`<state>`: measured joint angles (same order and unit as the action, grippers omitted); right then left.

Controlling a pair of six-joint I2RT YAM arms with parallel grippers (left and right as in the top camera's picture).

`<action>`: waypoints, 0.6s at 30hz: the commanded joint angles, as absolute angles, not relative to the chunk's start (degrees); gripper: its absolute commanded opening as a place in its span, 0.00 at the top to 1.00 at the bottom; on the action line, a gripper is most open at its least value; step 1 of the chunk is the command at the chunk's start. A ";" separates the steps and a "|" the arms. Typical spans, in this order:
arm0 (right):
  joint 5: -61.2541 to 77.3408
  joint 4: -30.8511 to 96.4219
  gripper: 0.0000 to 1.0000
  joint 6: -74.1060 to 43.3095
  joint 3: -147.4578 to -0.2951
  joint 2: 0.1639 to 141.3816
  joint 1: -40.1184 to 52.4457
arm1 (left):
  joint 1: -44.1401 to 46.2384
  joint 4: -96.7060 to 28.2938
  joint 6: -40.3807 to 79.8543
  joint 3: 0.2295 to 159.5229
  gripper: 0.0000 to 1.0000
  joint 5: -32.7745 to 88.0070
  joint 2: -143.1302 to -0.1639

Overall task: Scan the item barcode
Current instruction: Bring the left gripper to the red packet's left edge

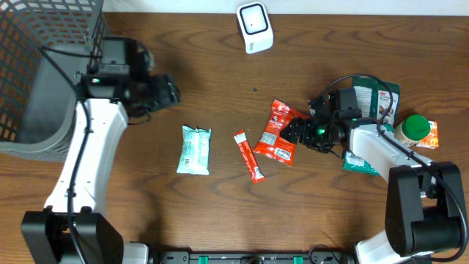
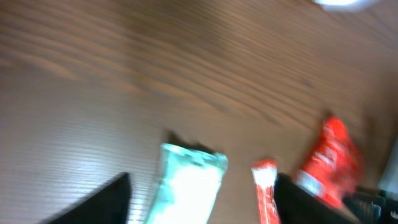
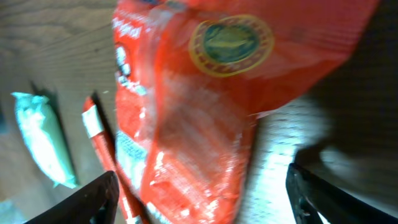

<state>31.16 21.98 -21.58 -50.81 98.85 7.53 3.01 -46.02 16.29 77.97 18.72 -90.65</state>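
Our right gripper (image 1: 292,133) stands released, its jaws spread either side of the red snack packet (image 1: 277,134), which lies flat on the desk (image 1: 220,213) just right of centre. Our left gripper (image 1: 170,92), likewise spread and grasping nothing, hangs nearer the left edge. The white scanner (image 1: 253,27) sits at the far edge.

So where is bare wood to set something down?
Free: the front strip below the pale green packet and red stick packet, and the back between left claw and scanner. Crowded: around the red pouch and green bag at right.
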 commanded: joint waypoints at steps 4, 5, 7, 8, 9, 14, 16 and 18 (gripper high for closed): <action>38.06 23.77 0.29 -20.47 -50.37 98.28 5.76 | 14.83 -43.79 11.97 76.64 0.75 26.79 -93.43; 38.04 24.16 0.31 -20.47 -50.37 98.28 5.19 | 16.51 -43.00 12.01 76.64 0.75 26.39 -94.15; 38.04 24.82 0.34 -19.18 -50.37 98.28 3.64 | 20.67 -40.18 12.03 76.64 0.75 25.17 -96.55; 38.06 25.08 0.35 -18.52 -50.37 98.28 3.01 | 22.15 -39.07 12.03 76.64 0.75 24.40 -97.78; 38.06 25.28 0.39 -18.31 -50.37 98.28 2.50 | 23.68 -37.85 12.05 76.64 0.75 23.46 -99.18; 38.11 26.02 0.52 -17.02 -50.35 98.28 1.69 | 28.53 -32.77 12.08 76.64 0.76 21.91 -106.52; 38.09 26.13 0.53 -16.60 -50.35 98.28 1.69 | 29.36 -31.40 12.08 76.64 0.76 21.80 -108.86; 38.06 26.13 0.55 -16.62 -50.35 98.28 1.69 | 30.04 -30.33 12.08 76.64 0.76 21.82 -111.09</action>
